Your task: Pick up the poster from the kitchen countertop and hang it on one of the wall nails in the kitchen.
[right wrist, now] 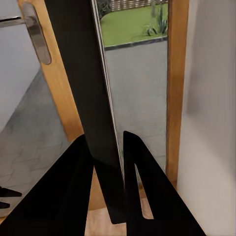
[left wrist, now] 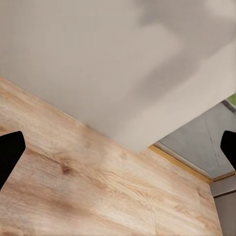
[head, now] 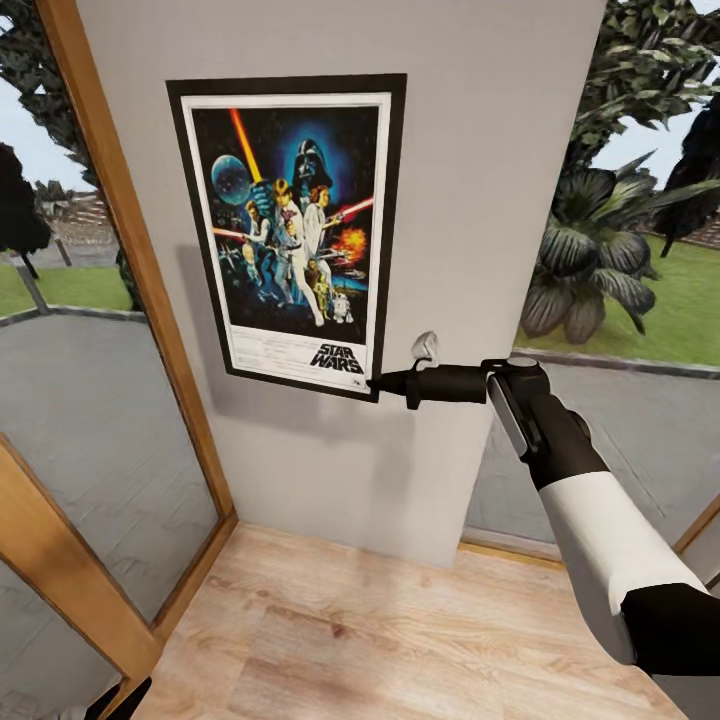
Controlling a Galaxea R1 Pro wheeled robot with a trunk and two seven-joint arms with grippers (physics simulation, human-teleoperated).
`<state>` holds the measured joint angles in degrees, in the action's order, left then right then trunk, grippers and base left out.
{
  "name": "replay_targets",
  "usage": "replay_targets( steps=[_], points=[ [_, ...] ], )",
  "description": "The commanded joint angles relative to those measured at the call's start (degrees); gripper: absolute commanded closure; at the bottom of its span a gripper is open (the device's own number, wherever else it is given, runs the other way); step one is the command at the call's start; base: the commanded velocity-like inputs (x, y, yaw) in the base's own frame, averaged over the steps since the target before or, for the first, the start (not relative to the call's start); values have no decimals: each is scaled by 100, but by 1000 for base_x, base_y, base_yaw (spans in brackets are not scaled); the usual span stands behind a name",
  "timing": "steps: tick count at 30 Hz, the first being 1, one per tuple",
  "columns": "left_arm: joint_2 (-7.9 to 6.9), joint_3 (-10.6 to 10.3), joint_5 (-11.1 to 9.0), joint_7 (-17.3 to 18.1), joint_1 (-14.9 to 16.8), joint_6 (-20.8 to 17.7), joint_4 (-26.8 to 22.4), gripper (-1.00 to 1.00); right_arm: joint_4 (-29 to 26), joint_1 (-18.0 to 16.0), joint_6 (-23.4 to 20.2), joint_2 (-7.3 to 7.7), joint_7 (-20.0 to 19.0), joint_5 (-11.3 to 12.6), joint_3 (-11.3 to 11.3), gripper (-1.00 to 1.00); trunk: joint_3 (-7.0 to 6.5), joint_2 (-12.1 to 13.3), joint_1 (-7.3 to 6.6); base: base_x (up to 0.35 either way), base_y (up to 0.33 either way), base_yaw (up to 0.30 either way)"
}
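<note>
The poster (head: 290, 220), colourful Star Wars artwork in a thin black frame, stands upright and slightly tilted against the grey wall (head: 480, 150). My right gripper (head: 378, 384) reaches in from the right and is shut on the poster's lower right corner. Seen from the right wrist, the poster (right wrist: 88, 98) runs edge-on as a dark strip between the two black fingers (right wrist: 142, 182) of the right gripper (right wrist: 105, 140). My left gripper (left wrist: 118, 147) is open, its fingertips (left wrist: 10, 152) far apart over the wooden floor with nothing between them. The kitchen countertop is out of view.
A wooden-framed glass door (head: 130, 250) stands left of the wall section, its metal handle (right wrist: 34, 34) visible from the right wrist. A large window (head: 600, 260) with garden plants lies to the right. Light wooden floor (head: 380, 620) stretches below.
</note>
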<state>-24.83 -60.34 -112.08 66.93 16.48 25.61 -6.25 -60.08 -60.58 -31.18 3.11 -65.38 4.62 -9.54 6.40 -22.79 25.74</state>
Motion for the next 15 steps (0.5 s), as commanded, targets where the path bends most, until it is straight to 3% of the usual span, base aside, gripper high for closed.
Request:
replay_targets(
  steps=[1,15],
  points=[
    [-4,-49,-51,8,4,23,-7,-100,-1,-8,-67,6,4,57,-13,100,13,-13,4,10,0,0],
    [-4,-49,-57,4,4,23,-1,-100,5,-15,-72,-1,25,57,-13,100,13,-13,4,1,0,0]
  ],
)
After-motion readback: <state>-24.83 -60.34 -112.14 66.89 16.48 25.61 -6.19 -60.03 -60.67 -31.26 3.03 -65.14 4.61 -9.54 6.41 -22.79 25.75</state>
